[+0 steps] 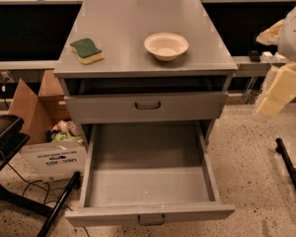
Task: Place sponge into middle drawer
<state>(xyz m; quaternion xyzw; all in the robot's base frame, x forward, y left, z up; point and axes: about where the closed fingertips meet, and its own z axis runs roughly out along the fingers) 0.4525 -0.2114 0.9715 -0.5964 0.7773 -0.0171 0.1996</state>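
Note:
The sponge [86,50], dark green on top with a yellow body, lies flat on the left part of the grey cabinet top [138,23]. The middle drawer [150,212] is pulled all the way out at the bottom and holds nothing. The like drawer above it [147,105] is closed. My gripper [280,92] is a cream-coloured shape hanging at the right edge of the view. It is off the cabinet's right side, higher than the cabinet top and far from the sponge. It holds nothing that shows.
A cream round bowl [166,45] stands on the cabinet top right of the sponge. An open cardboard box [47,132] with clutter sits on the floor to the left. Black stand legs [59,206] lie at the lower left and a black leg [291,174] at the right.

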